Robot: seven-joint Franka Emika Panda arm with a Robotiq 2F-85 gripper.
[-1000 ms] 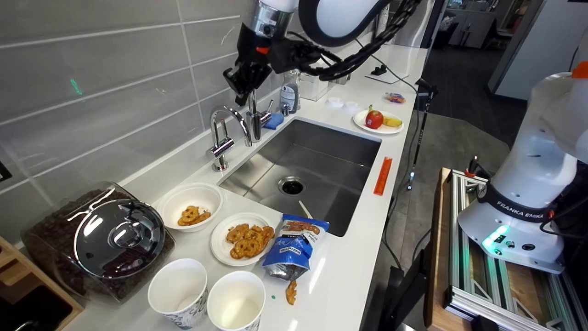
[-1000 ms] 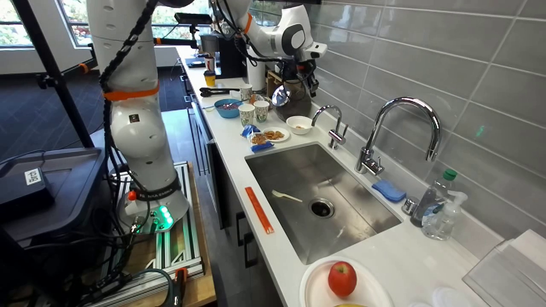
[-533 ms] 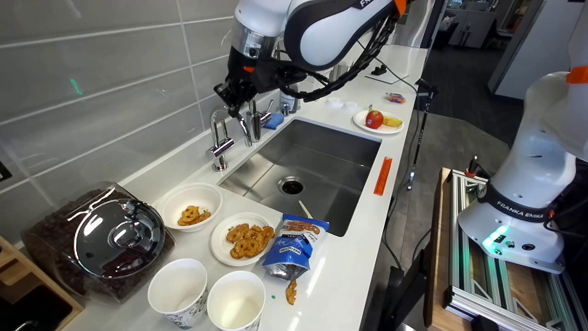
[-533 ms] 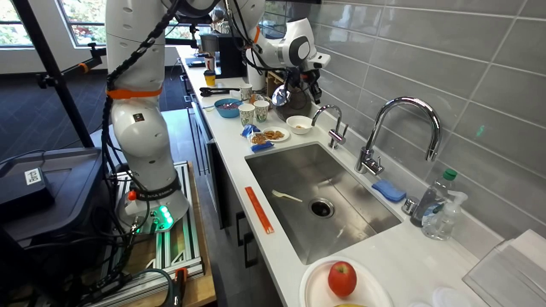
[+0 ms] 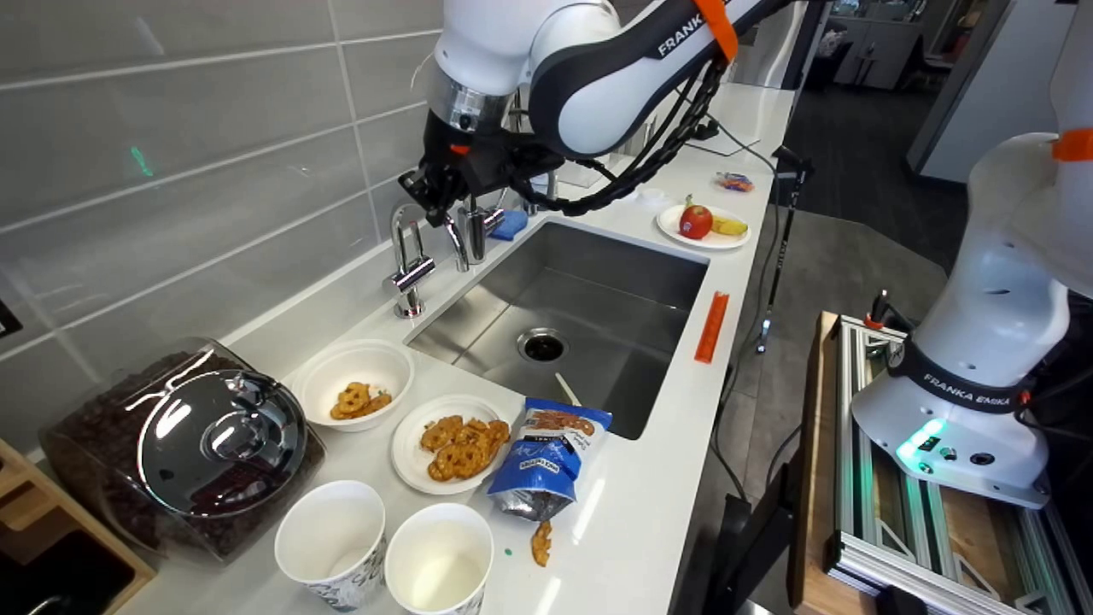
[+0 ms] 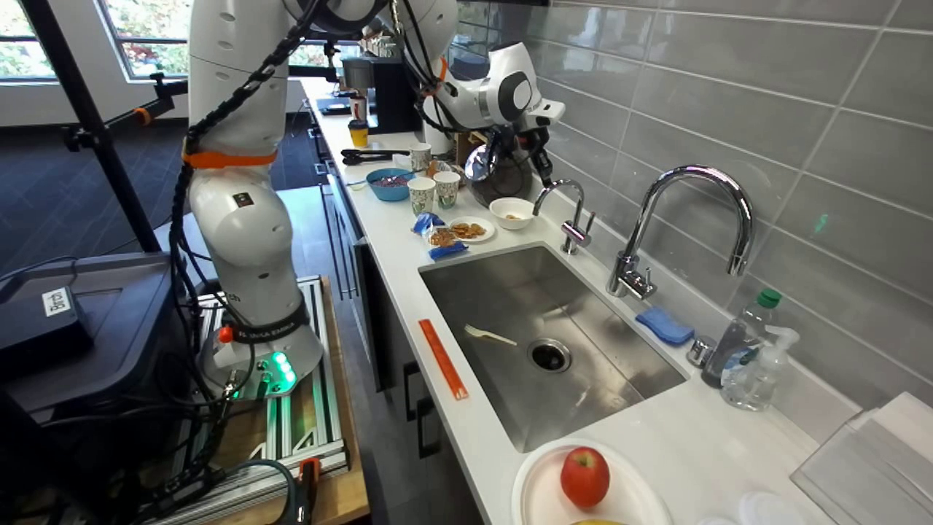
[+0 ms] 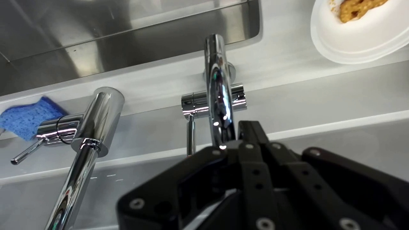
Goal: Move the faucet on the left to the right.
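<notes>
Wrist view: one short faucet [image 7: 219,95] mid-frame, one tall faucet [image 7: 97,127] lower left, one sponge [image 7: 30,116] far left, one bowl [image 7: 359,41] upper right. Pincer [image 7: 252,129] is pressed together.

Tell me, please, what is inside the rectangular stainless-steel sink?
A slim pale fork, material unclear, lies in the sink, near the round metal drain. Metal beneath the fork is covered; the drain's inside is too dark to see.
</notes>
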